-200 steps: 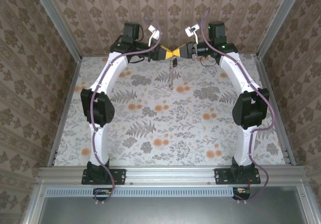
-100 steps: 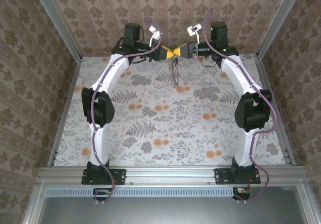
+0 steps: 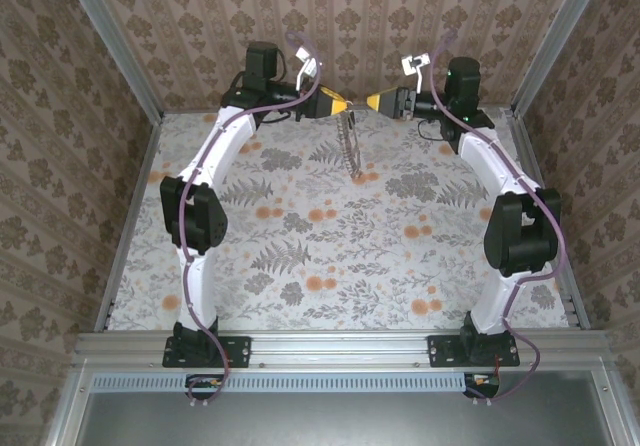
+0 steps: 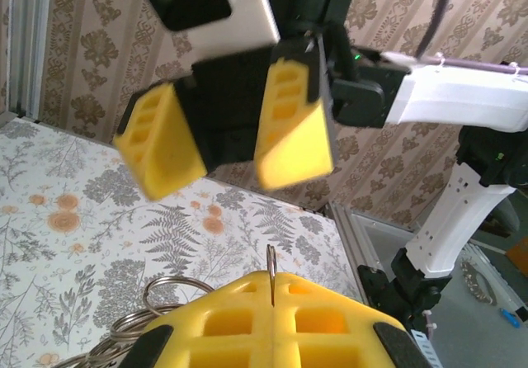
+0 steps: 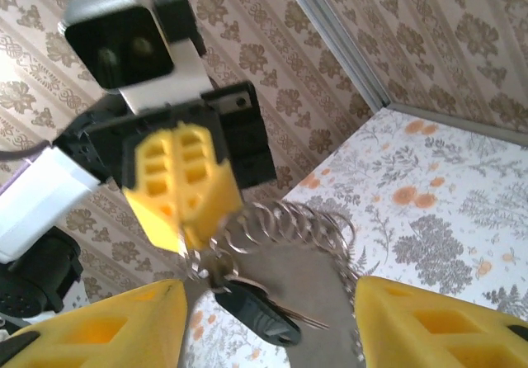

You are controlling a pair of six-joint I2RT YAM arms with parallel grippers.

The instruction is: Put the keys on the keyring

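Observation:
My left gripper (image 3: pixel 342 105) is raised at the far middle of the table, shut on the keyring (image 3: pixel 348 150). The keyring is a loop of linked metal rings that dangles below the gripper. In the left wrist view a thin ring edge (image 4: pixel 271 267) stands pinched between my shut yellow fingers (image 4: pixel 330 318). The right wrist view shows the left gripper (image 5: pixel 191 234) holding the ring loop (image 5: pixel 290 224). A key (image 5: pixel 262 310) with a black head hangs on it just under the fingertips. My right gripper (image 3: pixel 372 102) is open, a short gap to the right of the left one, holding nothing.
The flowered table cloth (image 3: pixel 330 256) lies below both arms. Patterned walls (image 3: pixel 340 16) with metal frame posts close the back and sides. The right arm's white link (image 4: pixel 462 104) crosses the left wrist view, with the table's metal edge (image 4: pixel 351 236) beneath it.
My right gripper has opened and pulled back to the right, away from the left gripper. The keyring with the key stays hanging from the left gripper, swinging slightly.

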